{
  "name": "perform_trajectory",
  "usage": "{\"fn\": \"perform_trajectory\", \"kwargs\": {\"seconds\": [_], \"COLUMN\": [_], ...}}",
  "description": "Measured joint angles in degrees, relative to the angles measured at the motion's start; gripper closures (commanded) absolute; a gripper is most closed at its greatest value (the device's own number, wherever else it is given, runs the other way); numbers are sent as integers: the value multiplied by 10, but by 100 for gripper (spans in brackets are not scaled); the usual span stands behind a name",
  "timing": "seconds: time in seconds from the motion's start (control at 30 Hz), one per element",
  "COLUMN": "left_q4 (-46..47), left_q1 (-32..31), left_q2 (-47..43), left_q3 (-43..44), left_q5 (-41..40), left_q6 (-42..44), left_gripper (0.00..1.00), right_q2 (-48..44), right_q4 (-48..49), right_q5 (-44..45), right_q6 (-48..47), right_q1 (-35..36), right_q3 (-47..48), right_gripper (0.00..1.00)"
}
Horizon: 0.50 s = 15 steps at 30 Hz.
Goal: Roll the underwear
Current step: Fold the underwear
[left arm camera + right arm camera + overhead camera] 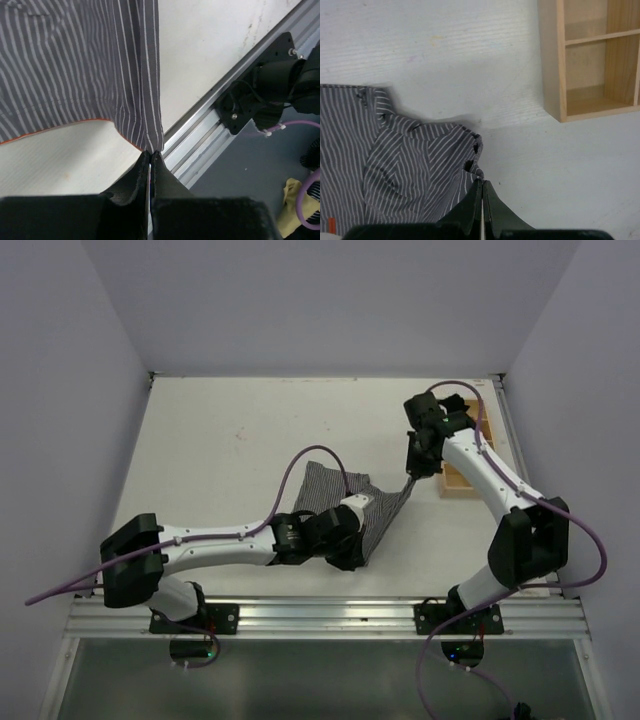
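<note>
The underwear (335, 490), grey with fine white stripes and a thin orange edging, lies partly spread in the middle of the table and is stretched between both grippers. My left gripper (360, 560) is at its near corner, close to the table's front rail. In the left wrist view the left gripper (151, 151) is shut on a pinched point of the underwear (75, 60). My right gripper (410, 480) is at the garment's far right corner. In the right wrist view the right gripper (483, 183) is shut on the rumpled edge of the underwear (410, 165).
A light wooden box with compartments (462, 455) stands at the right edge of the table, just beyond the right gripper, and its open compartments (585, 55) show in the right wrist view. The aluminium rail (200, 140) runs along the table's front edge beside the left gripper.
</note>
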Motion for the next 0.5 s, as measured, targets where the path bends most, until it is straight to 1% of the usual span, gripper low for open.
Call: {"fn": "perform_trajectory", "kwargs": {"seconds": [0.17,0.4,0.5], "left_q4": [-23,-45,-55], "left_q1": [15,111,131], "left_q2": [-36,-113,-125], "left_q3": [-24,-68,-74], "left_q5": [-27,-41,-43], "left_q6": [-20,-31,-31], "left_gripper": [100,100,100], "right_q2": [44,123,162], "right_q4": [-7,-13,-16], "right_q5": [-2,-7,-8], "right_q6": [12,34,42], "right_q1": [50,94,105], "right_q3": [84,190,238], "right_gripper": [100,100,100]}}
